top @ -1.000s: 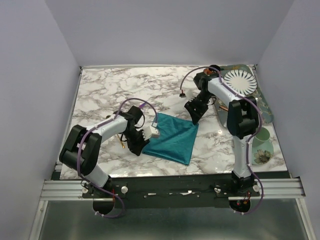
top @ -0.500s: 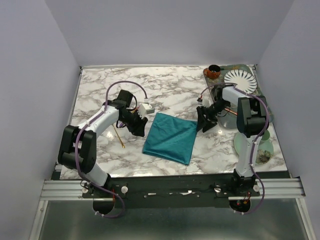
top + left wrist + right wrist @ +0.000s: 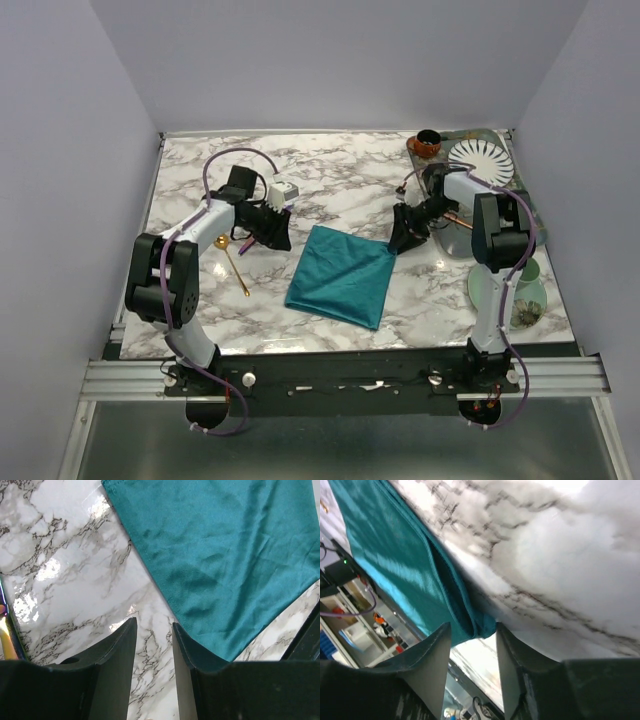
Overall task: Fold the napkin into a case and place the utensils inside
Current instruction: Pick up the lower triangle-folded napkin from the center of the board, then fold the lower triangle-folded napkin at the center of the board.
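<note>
Napkin (image 3: 342,275), likely limp and light: pinch the corner toward the table's (image 3: 200,170) right edge. Left gripper (image 3: 152,630), right gripper (image 3: 472,630): slightly parted, empty.

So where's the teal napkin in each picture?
Top external: the napkin lies flat in the middle of the table.
Left wrist: the napkin fills the upper right.
Right wrist: the napkin is a slanting band on the left, its corner by the right claw.
Shared landmark: the marble tabletop under it in all three.
</note>
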Controlling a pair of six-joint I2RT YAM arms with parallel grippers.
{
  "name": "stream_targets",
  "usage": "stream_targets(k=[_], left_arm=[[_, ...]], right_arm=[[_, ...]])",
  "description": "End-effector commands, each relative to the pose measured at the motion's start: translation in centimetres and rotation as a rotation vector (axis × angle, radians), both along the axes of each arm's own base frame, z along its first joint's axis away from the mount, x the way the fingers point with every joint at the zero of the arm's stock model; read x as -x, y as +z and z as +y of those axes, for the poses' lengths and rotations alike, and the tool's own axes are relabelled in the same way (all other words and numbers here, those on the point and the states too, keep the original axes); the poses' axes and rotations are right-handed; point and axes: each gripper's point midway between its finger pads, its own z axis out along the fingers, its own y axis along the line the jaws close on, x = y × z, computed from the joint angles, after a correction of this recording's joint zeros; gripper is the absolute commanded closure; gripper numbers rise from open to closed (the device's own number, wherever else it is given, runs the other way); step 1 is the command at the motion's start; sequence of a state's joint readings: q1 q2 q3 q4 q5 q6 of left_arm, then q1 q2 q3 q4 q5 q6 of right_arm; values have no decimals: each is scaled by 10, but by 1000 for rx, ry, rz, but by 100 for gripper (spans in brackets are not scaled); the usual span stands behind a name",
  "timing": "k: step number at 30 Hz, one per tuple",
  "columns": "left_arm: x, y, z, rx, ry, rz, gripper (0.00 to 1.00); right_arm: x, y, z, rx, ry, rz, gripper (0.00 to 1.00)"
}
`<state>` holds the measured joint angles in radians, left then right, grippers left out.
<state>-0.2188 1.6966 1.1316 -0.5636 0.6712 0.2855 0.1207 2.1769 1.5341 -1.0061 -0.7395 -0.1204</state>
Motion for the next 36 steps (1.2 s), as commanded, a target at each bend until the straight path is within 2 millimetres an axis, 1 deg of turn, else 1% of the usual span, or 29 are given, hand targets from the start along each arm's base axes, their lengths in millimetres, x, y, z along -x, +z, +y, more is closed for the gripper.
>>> stream_targets(k=[1, 3, 4, 6, 7, 9, 16, 19, 20, 21, 22, 23, 25, 26, 27, 28, 29, 30, 31, 33, 34, 35, 36], left_arm=[[-13, 4, -4, 35, 30, -6, 55], [-18, 3, -4, 45, 50, -4, 55], [-20, 5, -5, 53, 68, 4, 55], [-25, 4, -3, 61, 90, 13, 55], [-27, 6, -2, 66, 99, 15, 55], [-31, 6, 0, 67, 111, 15, 55], [-36, 2, 4, 62, 153, 13, 55], [-40, 3, 5, 70, 185, 14, 53], [-42, 2, 6, 71, 198, 15, 53], [-43, 2, 7, 72, 215, 25, 53], [-46, 2, 9, 72, 231, 26, 53], [-49, 1, 11, 69, 245, 24, 52], [-53, 1, 14, 73, 273, 34, 52], [-55, -1, 17, 72, 288, 41, 52], [-57, -1, 19, 73, 296, 40, 52], [-57, -1, 20, 74, 301, 41, 52], [-59, -2, 22, 82, 327, 59, 52], [-60, -2, 23, 82, 339, 60, 52], [-60, -4, 25, 83, 351, 68, 52], [-63, -3, 29, 93, 377, 74, 52], [-63, -5, 30, 94, 384, 83, 52], [-63, -5, 31, 98, 392, 89, 52], [-64, -5, 33, 101, 400, 90, 51]], right_arm=[[-25, -14, -2, 4, -9, -63, 60], [-28, -12, 1, -17, -7, -69, 68], [-32, -7, 4, -41, 0, -84, 76], [-33, -2, 7, -62, 10, -92, 84], [-34, 1, 9, -75, 24, -106, 92], [-37, 11, 11, -83, 46, -140, 99], [-37, 35, 18, -64, 183, -295, 99], [-31, 36, 23, -31, 268, -352, 99], [-31, 40, 25, -24, 298, -393, 99], [-30, 40, 26, -16, 317, -411, 99], [-23, 36, 30, -5, 349, -414, 99], [-25, 39, 29, 20, 375, -460, 99], [-17, 34, 32, 51, 422, -479, 99], [-18, 33, 32, 59, 445, -505, 99], [-17, 36, 34, 68, 463, -533, 99], [-13, 36, 39, 77, 492, -551, 99], [-12, 33, 38, 95, 522, -573, 99], [-10, 34, 39, 99, 539, -590, 99], [-6, 38, 45, 100, 572, -616, 99], [-2, 35, 47, 120, 632, -658, 99], [1, 40, 54, 118, 666, -695, 99], [1, 39, 55, 131, 710, -737, 99], [8, 33, 55, 135, 739, -738, 99]])
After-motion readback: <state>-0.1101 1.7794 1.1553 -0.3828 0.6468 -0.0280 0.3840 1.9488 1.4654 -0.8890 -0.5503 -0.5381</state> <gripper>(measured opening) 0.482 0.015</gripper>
